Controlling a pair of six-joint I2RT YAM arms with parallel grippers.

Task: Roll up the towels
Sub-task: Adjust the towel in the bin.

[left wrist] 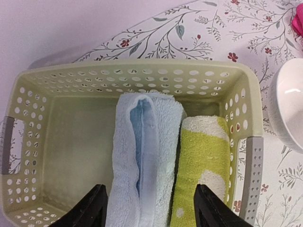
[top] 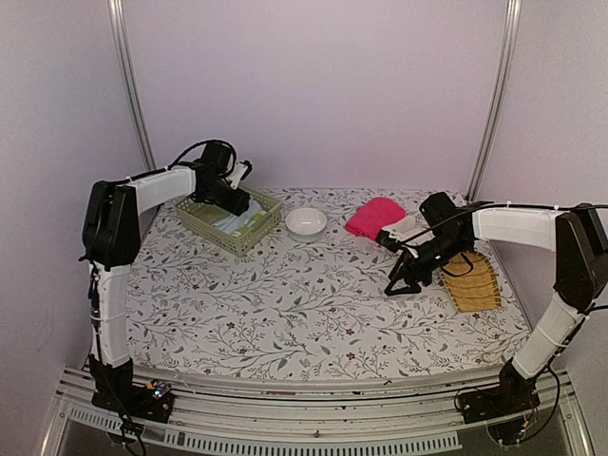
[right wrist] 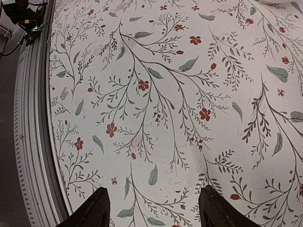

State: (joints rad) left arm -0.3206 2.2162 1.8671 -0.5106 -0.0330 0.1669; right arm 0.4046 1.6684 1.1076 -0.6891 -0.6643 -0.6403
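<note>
Two rolled towels lie side by side in the pale green basket (left wrist: pixel 142 66): a pale blue one (left wrist: pixel 147 156) and a yellow-green-and-cream one (left wrist: pixel 201 161). My left gripper (left wrist: pixel 150 213) hovers just above them, open; its left finger is beside the blue roll, its right finger over the green one, and nothing is held. From above, that gripper (top: pixel 237 202) sits over the basket (top: pixel 249 239) at the back left. A bright pink towel (top: pixel 375 217) lies bunched at the back right. My right gripper (top: pixel 394 287) is open and empty above bare tablecloth, in front of the pink towel.
A white bowl (top: pixel 306 221) stands between basket and pink towel, close to the basket's right end (left wrist: pixel 289 109). A yellow slatted tray (top: pixel 472 281) lies under the right arm. The right wrist view shows the table's metal edge rail (right wrist: pixel 33 142) on the left.
</note>
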